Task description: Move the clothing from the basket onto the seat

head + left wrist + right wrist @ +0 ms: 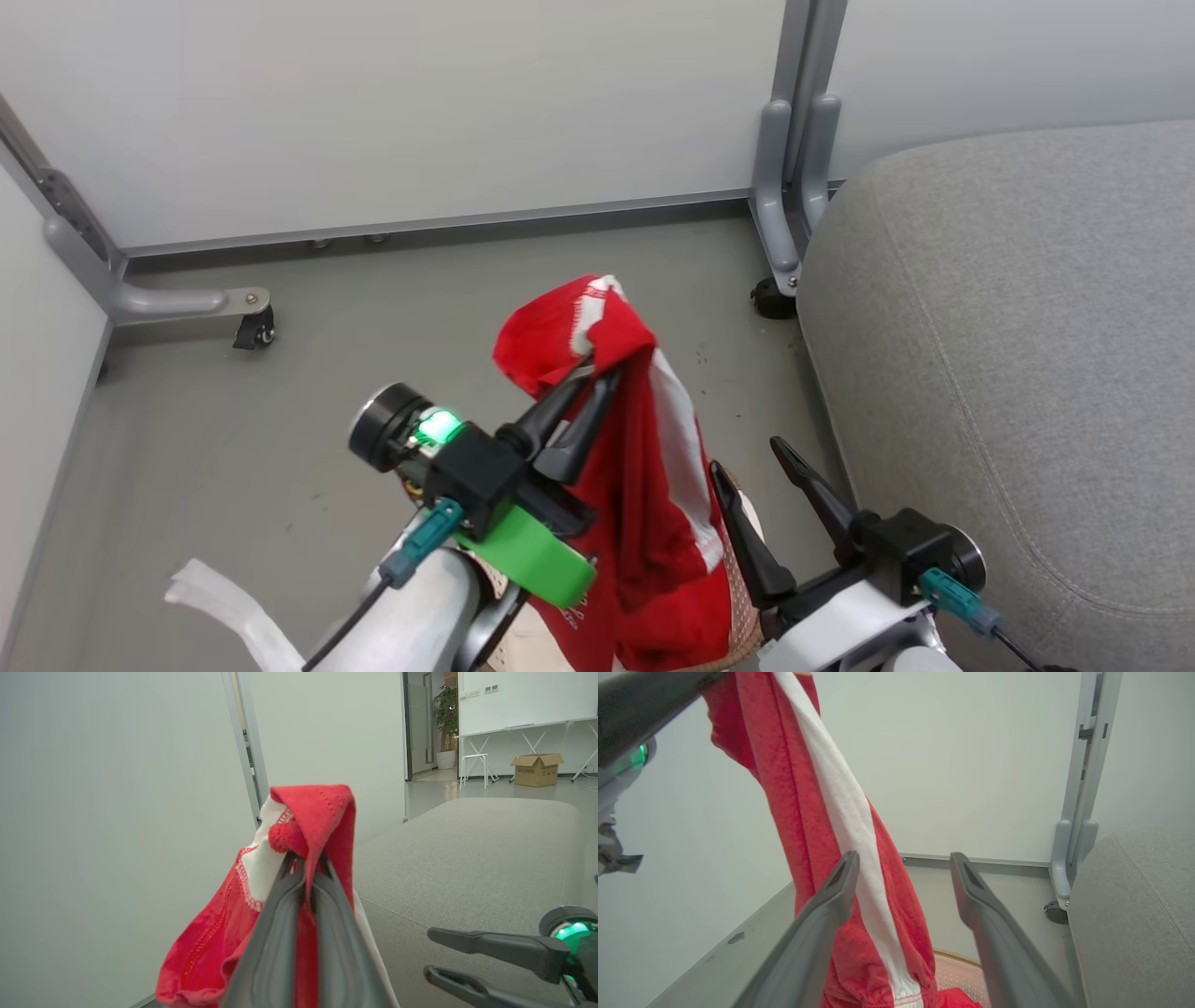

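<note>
My left gripper (597, 369) is shut on a red garment with a white stripe (653, 467), holding it up so it hangs down over the basket. From the left wrist the cloth (313, 821) drapes over my pinched fingertips (306, 863). My right gripper (747, 457) stands open just right of the hanging cloth, nothing between its fingers; its wrist view shows the garment (840, 826) beside the left finger. The basket (957, 970) peeks out below with more red cloth (955, 998) inside it, mostly hidden. The grey seat (1008, 355) lies to the right.
White partition panels on grey wheeled feet (252, 327) close off the back and left. A grey post (794, 168) stands by the seat's far corner. A white strip (224, 597) sticks out from my left arm at lower left.
</note>
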